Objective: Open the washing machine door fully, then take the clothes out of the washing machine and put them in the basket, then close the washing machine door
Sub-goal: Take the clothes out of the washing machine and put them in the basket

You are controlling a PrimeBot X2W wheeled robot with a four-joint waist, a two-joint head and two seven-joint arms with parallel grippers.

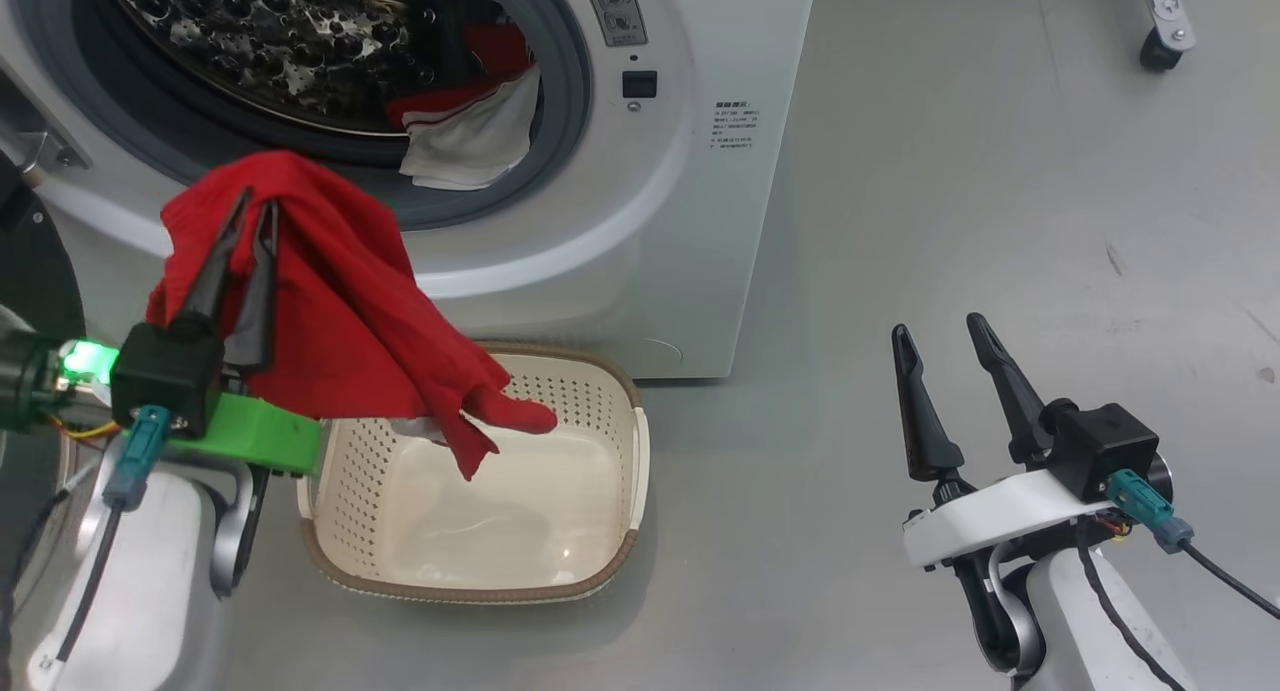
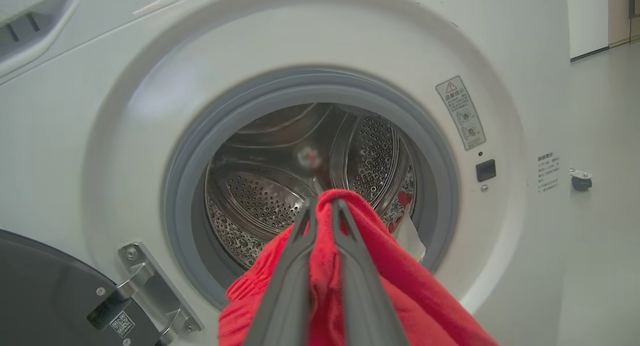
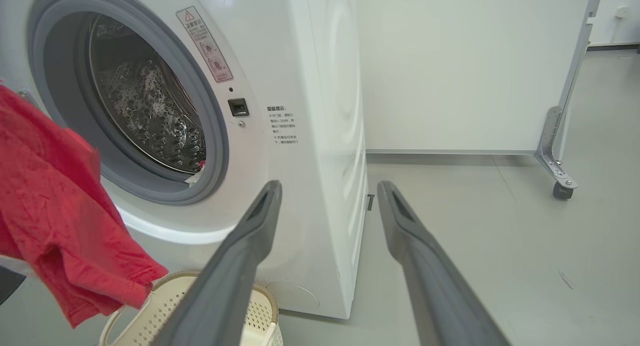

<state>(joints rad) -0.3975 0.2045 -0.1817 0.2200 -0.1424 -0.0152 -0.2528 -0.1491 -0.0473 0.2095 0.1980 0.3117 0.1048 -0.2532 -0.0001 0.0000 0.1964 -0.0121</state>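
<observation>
Now, nearest me and well to the right of the basket (image 1: 640,441), my right gripper (image 1: 937,326) stands spread wide with nothing in it. Up and to the left of the basket, my left gripper (image 1: 257,203) is pinched tight on a red garment (image 1: 350,311), which drapes over the fingers and hangs with its lower corner over the basket's inside. It looks light, limp and floppy, so I judge a pinch on a bunched fold holds best; loose ends may catch the rim. Beyond the basket stands the washing machine (image 1: 700,171), its door (image 2: 45,291) swung open, and more clothes (image 1: 470,121), red and white, spill over the grey seal (image 1: 568,121).
</observation>
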